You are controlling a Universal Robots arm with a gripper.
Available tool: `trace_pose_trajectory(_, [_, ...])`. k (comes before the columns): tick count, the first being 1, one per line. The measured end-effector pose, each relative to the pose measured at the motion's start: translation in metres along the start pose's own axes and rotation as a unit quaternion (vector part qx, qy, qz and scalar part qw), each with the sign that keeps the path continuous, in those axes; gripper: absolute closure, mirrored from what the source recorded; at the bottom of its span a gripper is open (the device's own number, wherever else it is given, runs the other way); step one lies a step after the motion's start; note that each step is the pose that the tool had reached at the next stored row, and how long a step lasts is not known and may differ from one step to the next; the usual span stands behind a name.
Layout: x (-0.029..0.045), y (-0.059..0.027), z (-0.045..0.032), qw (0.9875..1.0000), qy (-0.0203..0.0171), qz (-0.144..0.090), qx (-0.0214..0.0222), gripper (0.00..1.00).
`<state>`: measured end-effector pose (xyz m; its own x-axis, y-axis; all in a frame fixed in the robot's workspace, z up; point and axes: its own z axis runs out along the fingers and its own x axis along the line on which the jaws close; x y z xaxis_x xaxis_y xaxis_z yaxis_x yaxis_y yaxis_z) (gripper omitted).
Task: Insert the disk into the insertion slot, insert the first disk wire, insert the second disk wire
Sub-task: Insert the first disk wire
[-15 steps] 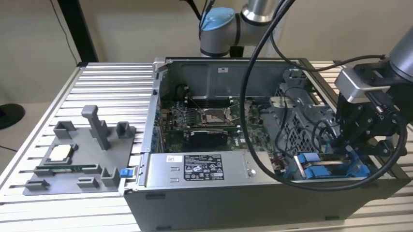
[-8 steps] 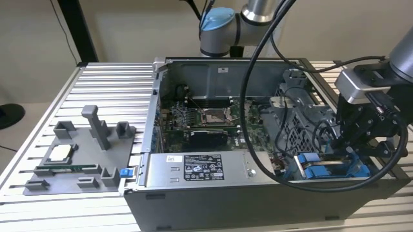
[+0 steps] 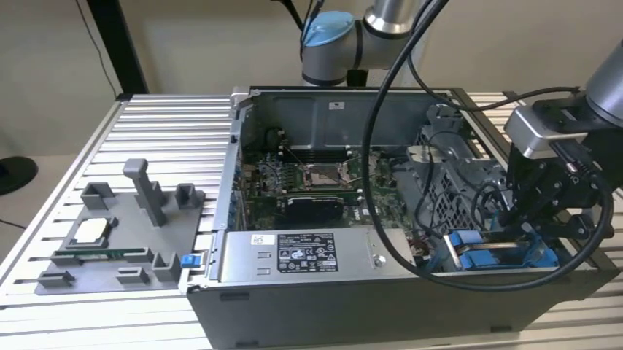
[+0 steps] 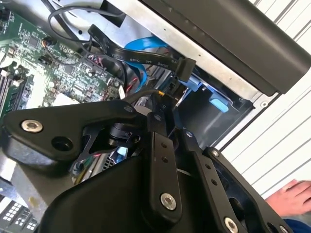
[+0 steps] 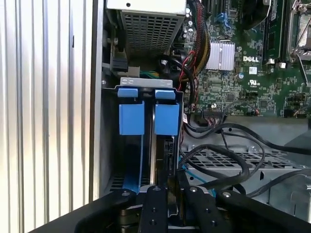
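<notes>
Disk (image 3: pixel 484 259): ext view – its blue carrier sits down in the insertion slot (image 3: pixel 541 257), at the case corner on the exterior view's right. I judge it seated, so step 1 looks done.
Gripper (image 3: pixel 521 222): ext view – low over that bay, just above the blue carrier, w/ the arm's cables looping round it.
Surroundings: ext view – power-supply box (image 3: pixel 292 255) just beside the bay. Grey fixture tray (image 3: pixel 117 251) sits well apart on the table (image 3: pixel 175 124), toward the exterior view's left.
Fingers (image 4: pixel 158 145): second wrist view – drawn close together w/ a black wire plug (image 4: pixel 164 99) at the tips. Reads to me as a grasp, tips aimed into the bay.
Flat black cable (image 4: pixel 146 58): second wrist view – its connector hangs free near a blue tab. Prob the other disk wire, not plugged in.
Hand (image 4: pixel 291 196): second wrist view – a person's, on the table outside the case, well apart from the gripper.
Blue tabs (image 5: pixel 131 116): first wrist view – two side by side under the bay's grey lip. The gripper lines up w/ the one nearer the motherboard (image 5: pixel 243 82).
Mating: first wrist view – the plug end is hidden between the fingers, so I can't tell if it's pushed home.
Progress: disk in. Wire 1 prob in hand at the drive, seating unconfirmed. Wire 2 left to do.
</notes>
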<state>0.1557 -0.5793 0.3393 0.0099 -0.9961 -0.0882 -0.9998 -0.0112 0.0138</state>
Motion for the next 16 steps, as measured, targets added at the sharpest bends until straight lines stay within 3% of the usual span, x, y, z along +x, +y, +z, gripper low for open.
trace_pose_trajectory(4, [-0.0010, -0.0001, 0.0003, 1.0000, 0.0008, 0.000, 0.0005, 1.00])
trace_pose_trajectory(10, [-0.0018, -0.0001, 0.0014, 1.0000, 0.0008, 0.000, 0.0055, 1.00])
trace_pose_trajectory(16, [-0.0035, -0.0001, 0.0047, 1.0000, 0.0010, -0.001, 0.0064, 1.00])
